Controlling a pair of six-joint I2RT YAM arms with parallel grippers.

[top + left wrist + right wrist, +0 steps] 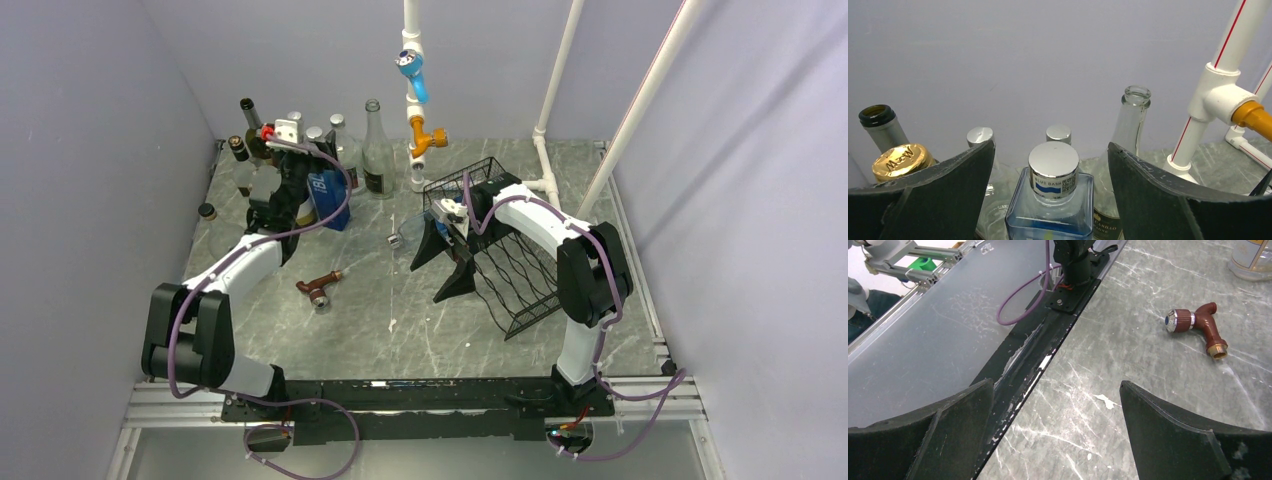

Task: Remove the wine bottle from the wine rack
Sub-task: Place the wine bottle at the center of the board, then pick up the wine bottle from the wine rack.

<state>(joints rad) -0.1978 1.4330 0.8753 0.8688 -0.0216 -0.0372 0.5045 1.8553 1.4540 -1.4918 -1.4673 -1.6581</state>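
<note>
The wine bottle (1053, 200), a square blue glass one with a silver cap, stands upright among other bottles at the back left (330, 205). My left gripper (1051, 144) is open around its neck, each finger a clear gap away from the glass; from above it (308, 188) sits at that cluster. The black wire wine rack (515, 265) stands right of centre with a clear, silver-capped bottle lying in it. My right gripper (425, 284) hangs open just left of the rack, and in its wrist view (1057, 385) only bare table shows between the fingers.
Several bottles (375, 150) crowd the back left, among them a gold-capped one (900, 160) and an open clear one (1133, 117). A white pipe frame (413, 110) with blue and orange taps rises behind the rack. A brown tap fitting (318, 290) lies mid-table.
</note>
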